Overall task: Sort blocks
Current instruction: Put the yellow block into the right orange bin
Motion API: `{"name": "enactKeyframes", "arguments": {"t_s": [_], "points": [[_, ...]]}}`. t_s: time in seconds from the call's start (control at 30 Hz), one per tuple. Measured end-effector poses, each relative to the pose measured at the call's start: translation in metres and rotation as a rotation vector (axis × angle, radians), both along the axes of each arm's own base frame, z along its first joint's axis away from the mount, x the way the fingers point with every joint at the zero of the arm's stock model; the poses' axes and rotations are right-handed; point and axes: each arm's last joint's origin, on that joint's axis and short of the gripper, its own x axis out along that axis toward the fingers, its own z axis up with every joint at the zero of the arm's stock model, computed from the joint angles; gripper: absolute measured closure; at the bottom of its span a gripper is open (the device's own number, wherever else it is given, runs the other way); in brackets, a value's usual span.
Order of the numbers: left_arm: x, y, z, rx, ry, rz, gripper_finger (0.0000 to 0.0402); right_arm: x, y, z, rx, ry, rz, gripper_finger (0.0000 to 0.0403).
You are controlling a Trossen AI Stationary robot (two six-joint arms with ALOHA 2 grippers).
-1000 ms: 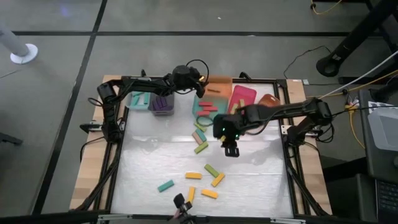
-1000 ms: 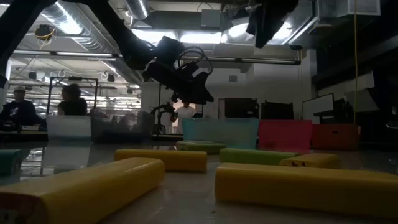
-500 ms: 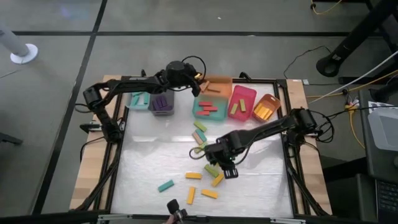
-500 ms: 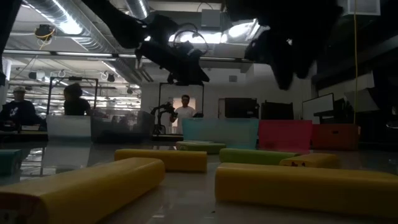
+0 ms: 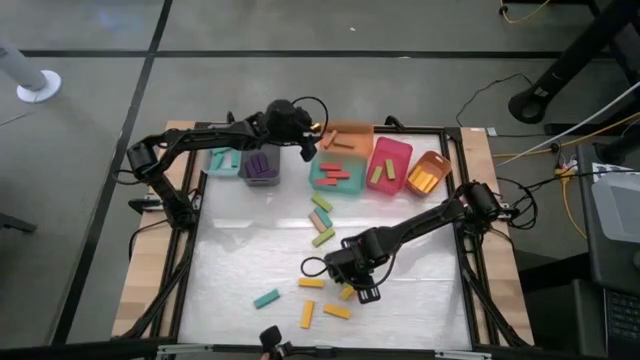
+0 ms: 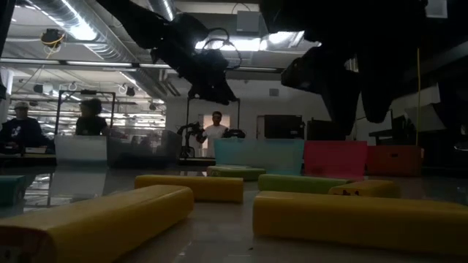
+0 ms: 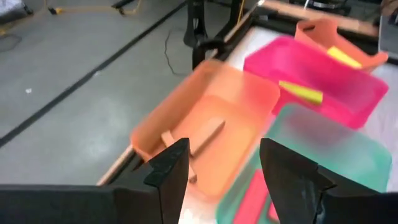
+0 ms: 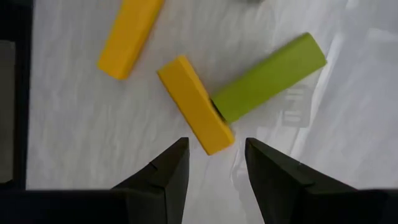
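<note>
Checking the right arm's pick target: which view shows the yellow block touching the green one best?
Right wrist view: the yellow block sits near the middle, its side butted against the green block, just ahead of the open right gripper. High view shows it small, partly under the gripper. Low view cannot single it out; left wrist view misses it.

Grey concrete floor [image 5: 90, 150] crossed by dark lines surrounds the table; exposed silver ceiling ducts [image 6: 69, 18] and bright strip lights [image 6: 88, 64] hang overhead.

Two dark, slender, multi-jointed arms, matte black throughout. Black cable looped over the left gripper [image 5: 310, 152] and beside the right gripper [image 5: 362, 291]. Wedge-shaped black fingers [image 8: 163, 174] with flat inner faces and angular tips.
</note>
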Motion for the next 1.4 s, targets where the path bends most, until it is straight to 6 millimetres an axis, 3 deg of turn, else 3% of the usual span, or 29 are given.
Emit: {"name": "enactKeyframes", "arguments": {"t_s": [0.37,0.57,1.0,1.2,1.4], "points": [[0.001,-0.014,-0.009,-0.057,0.100,-0.037,0.0219,0.007,0.001,0.001,0.009,-0.069,-0.014,0.0244],[0.000,-0.021,-0.001,-0.048,0.083,-0.050,0.0219,0.008,0.000,0.001,-0.034,-0.094,-0.029,0.0243],[-0.048,-0.041,0.047,-0.085,0.111,-0.037,0.0220,0.005,0.000,-0.006,-0.013,-0.069,-0.014,0.0138],[-0.067,-0.058,0.056,-0.191,0.150,-0.083,0.0220,-0.006,-0.003,-0.026,-0.037,-0.003,-0.002,0.0141],[-0.071,-0.070,0.057,-0.225,0.192,-0.124,0.0220,-0.012,0.002,-0.035,-0.035,-0.013,0.067,0.0154]]}}
